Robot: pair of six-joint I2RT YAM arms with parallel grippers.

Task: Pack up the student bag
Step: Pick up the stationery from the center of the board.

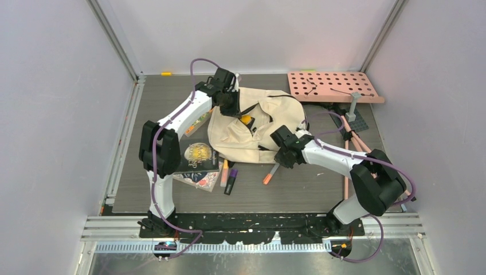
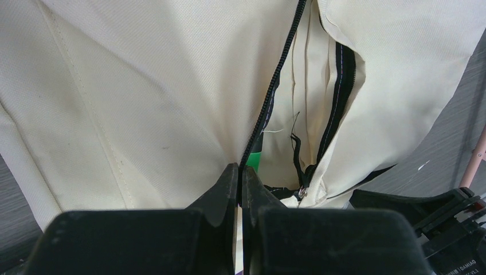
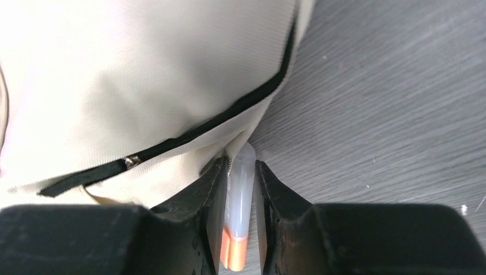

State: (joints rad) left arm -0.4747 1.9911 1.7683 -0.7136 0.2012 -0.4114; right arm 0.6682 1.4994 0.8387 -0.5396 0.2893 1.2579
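The cream student bag lies flat in the middle of the table, its black zipper partly open. My left gripper is at the bag's far left side, shut on the fabric edge by the zipper. A green thing shows inside the opening, and a yellow thing shows there from above. My right gripper is at the bag's near right edge. Its jaws are partly open around an orange highlighter with a clear cap, low over the table and touching the bag.
Books lie left of the bag under my left arm, with an orange marker and a purple-black marker beside them. A pink perforated board, a grey stand and pink rods are at the right.
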